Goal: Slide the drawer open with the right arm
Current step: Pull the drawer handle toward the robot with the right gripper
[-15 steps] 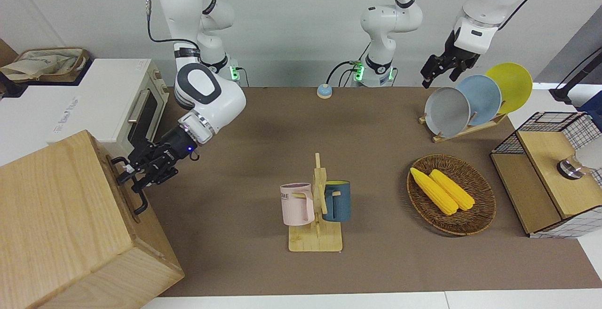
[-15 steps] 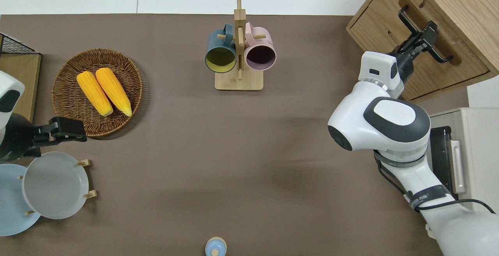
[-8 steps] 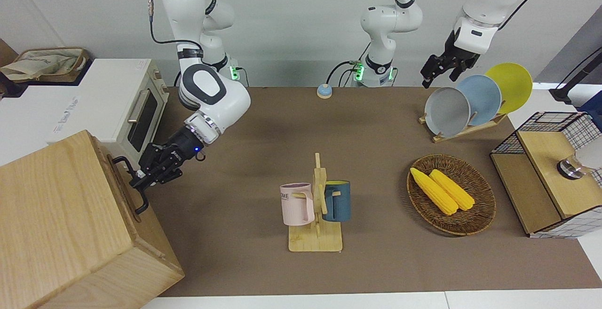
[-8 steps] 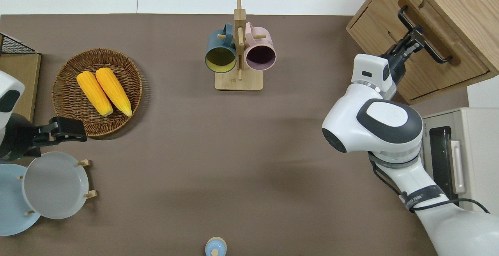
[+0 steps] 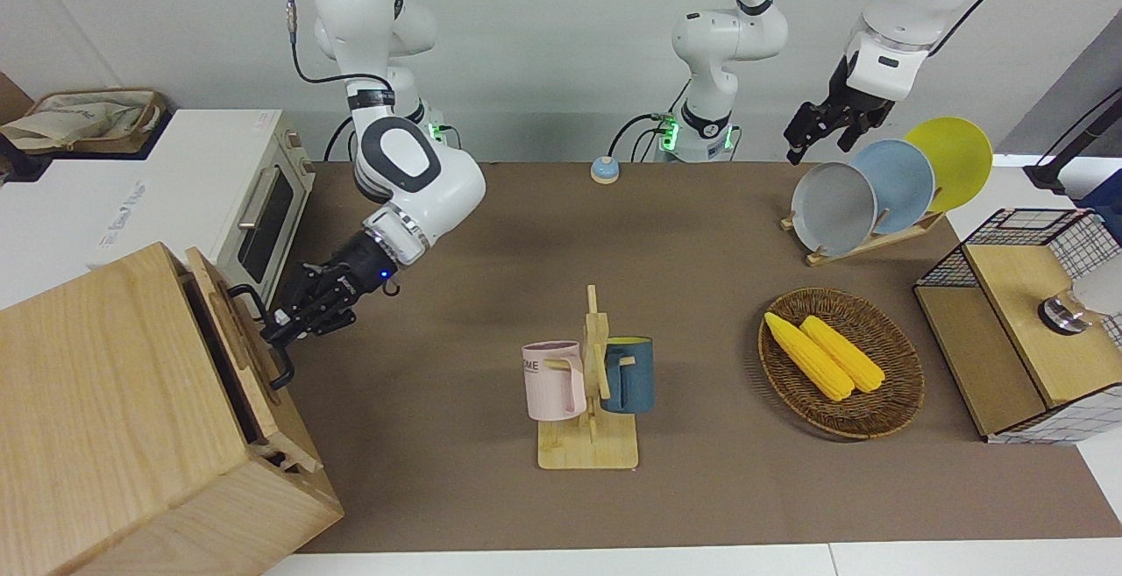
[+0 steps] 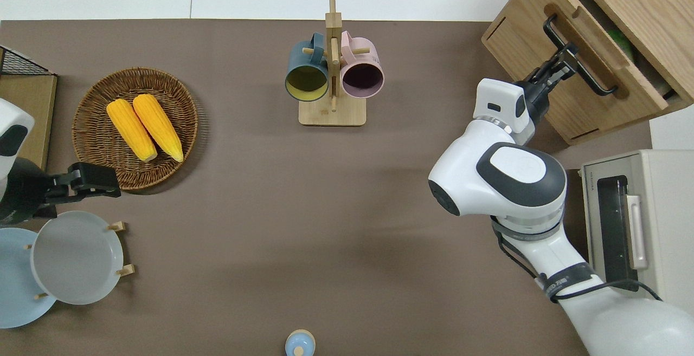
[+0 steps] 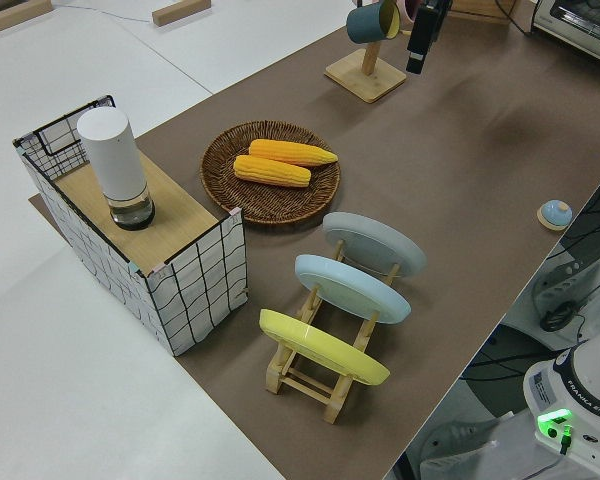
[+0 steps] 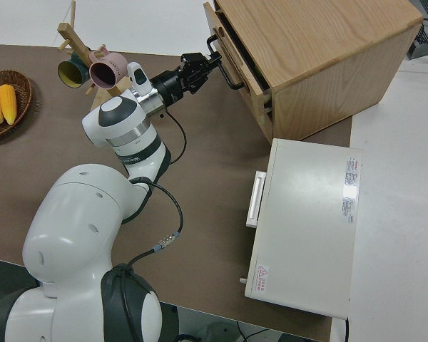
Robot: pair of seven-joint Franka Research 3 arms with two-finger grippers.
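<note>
We found the right arm's black two-finger gripper (image 5: 279, 328) pinching the black bar handle (image 6: 578, 54). Since half a second before, the wide light-wood drawer (image 6: 588, 52) had slid partly out of the pale wooden cabinet (image 5: 114, 418) toward the arm, exposing a dark gap; opening appeared under way, not finished. The left arm was parked.

Large pale wooden box cabinet (image 5: 114, 401) is sitting at the right arm's end of the bench (image 5: 491, 252), its wide shallow light-wood drawer (image 6: 583, 55) sticking partway out. White toaster oven (image 5: 210, 199) is standing beside the cabinet, nearer to the robots. Wooden mug stand (image 6: 332, 74) is sitting mid-bench. Round wicker basket (image 6: 87, 128) holding two yellow corn cobs (image 6: 143, 127) is lying toward the left arm's end, wooden plate rack (image 5: 877, 243) nearer to the robots.
</note>
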